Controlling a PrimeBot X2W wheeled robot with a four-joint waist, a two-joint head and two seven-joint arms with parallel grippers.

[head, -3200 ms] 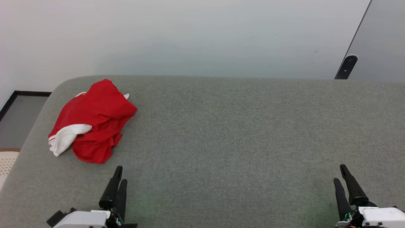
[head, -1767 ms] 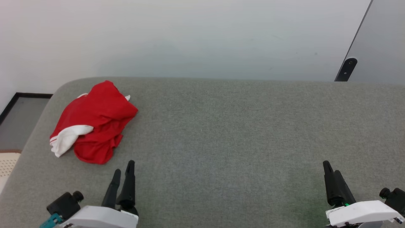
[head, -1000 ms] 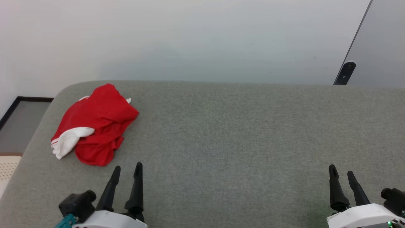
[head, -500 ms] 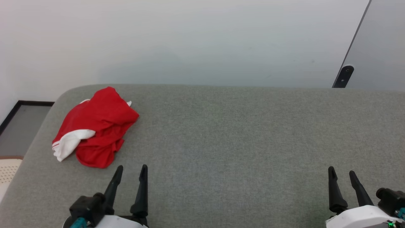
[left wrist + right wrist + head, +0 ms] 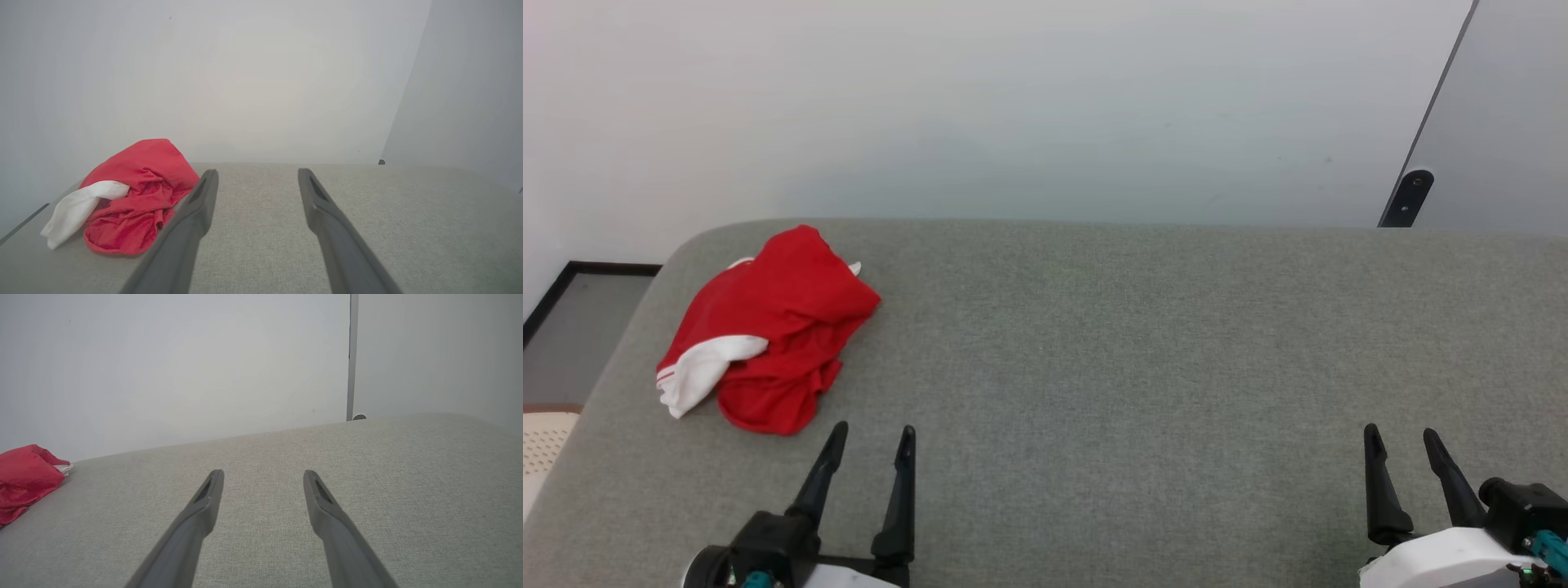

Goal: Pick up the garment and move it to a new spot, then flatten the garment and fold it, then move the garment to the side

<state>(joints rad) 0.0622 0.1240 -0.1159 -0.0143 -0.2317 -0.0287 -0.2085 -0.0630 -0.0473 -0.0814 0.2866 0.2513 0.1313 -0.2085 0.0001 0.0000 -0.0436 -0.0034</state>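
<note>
The garment (image 5: 776, 327) is a crumpled red heap with a white sleeve sticking out at its lower left, lying near the far left corner of the grey padded surface (image 5: 1111, 343). My left gripper (image 5: 872, 435) hovers open just in front and to the right of it, nothing between its fingers. In the left wrist view the garment (image 5: 135, 196) sits left of the left gripper (image 5: 257, 174). My right gripper (image 5: 1398, 435) stands open far to the right, empty. The right wrist view shows the right gripper (image 5: 263, 475) and the garment (image 5: 24, 477) at its left edge.
A pale wall (image 5: 1013, 106) rises behind the surface, with a grey panel and a dark bracket (image 5: 1406, 196) at the back right. The surface's rounded left edge drops to a dark-framed floor (image 5: 572, 327). A cream perforated object (image 5: 543, 437) lies at the lower left.
The right gripper has opened from shut over the earlier frames. The left gripper has shifted right and slightly forward. The camera has tilted, so the whole surface sits lower in view.
</note>
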